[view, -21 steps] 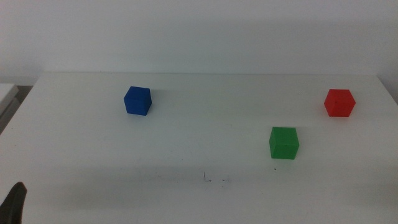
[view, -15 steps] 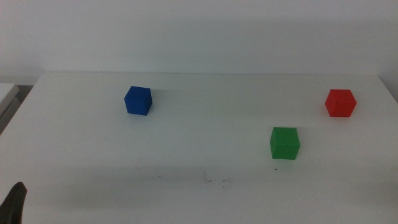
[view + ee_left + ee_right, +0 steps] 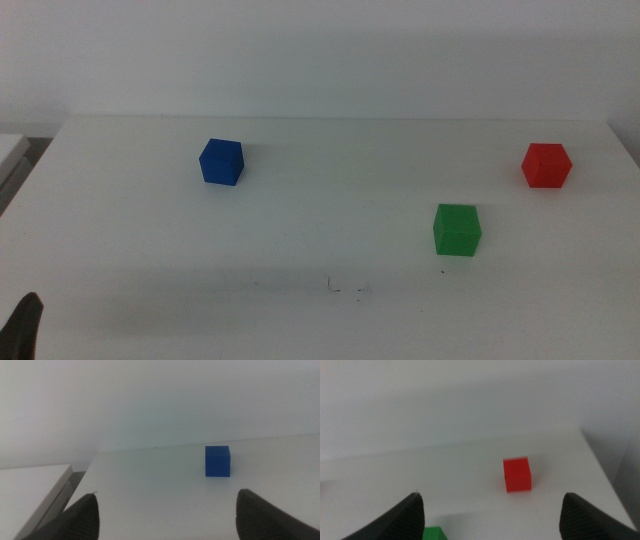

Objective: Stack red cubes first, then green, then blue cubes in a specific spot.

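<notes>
Nothing is stacked yet; the right gripper point(image 3: 490, 510), spread wide and empty, has the red cube point(image 3: 517, 474) ahead between its fingers; the left gripper point(image 3: 167, 512), equally wide and empty, faces the blue cube point(image 3: 217, 461); the green cube point(image 3: 457, 230) waits.

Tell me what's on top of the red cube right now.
Nothing. The red cube sits alone on the white table, its top face bare. The green cube and blue cube rest apart.

A plain red cube point(image 3: 546, 165), green cube point(image 3: 457, 230) and blue cube point(image 3: 221, 162) on a white table point(image 3: 320, 215).
</notes>
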Controlling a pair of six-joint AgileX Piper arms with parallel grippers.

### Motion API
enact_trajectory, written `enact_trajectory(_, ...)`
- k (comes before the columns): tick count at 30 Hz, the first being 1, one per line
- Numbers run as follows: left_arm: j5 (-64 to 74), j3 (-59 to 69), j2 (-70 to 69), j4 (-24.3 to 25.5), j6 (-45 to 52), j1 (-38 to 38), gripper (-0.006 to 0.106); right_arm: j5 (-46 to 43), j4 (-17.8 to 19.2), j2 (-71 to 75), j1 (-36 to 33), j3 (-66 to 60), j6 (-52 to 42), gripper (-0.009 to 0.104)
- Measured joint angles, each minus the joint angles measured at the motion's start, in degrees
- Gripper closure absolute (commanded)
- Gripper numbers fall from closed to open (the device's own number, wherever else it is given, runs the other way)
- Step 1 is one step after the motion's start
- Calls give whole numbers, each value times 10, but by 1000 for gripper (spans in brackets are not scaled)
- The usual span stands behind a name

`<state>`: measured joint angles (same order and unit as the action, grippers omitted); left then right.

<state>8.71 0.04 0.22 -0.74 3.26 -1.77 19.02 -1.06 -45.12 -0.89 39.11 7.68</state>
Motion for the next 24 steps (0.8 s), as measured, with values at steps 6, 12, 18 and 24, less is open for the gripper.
enact_trajectory(6, 0, 0, 0, 0, 0, 0, 7, 57, -8, -135, 0, 109, 4, 14)
enact_trajectory(12, 0, 0, 0, 0, 0, 0, 7, 95, -11, -190, 0, 126, 4, 14)
enact_trajectory(18, 0, 0, 0, 0, 0, 0, 7, 217, 0, -276, 0, 223, 2, 14)
enact_trajectory(24, 0, 0, 0, 0, 0, 0, 7, 346, -3, -444, 14, 410, -48, 14)
